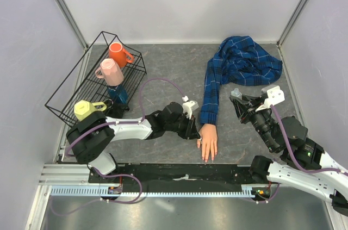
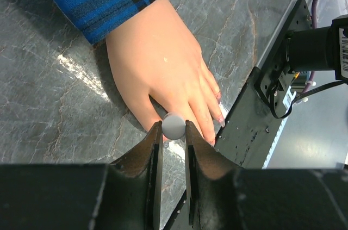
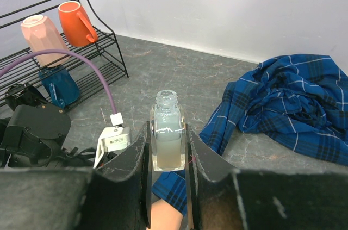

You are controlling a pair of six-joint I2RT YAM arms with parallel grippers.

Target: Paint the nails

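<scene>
from the top, the stiff peach hand [image 1: 208,141] is lying flat on the grey table [image 1: 163,72]. at the left wrist, your left end effector [image 2: 174,131] is pinching a round cap [image 2: 174,125] close to the tiny, smooth nails [image 2: 220,119]; be touching lightly. at the right wrist, your right end effector [image 3: 166,148] is squeezing a slippery glass bottle [image 3: 166,132].
</scene>
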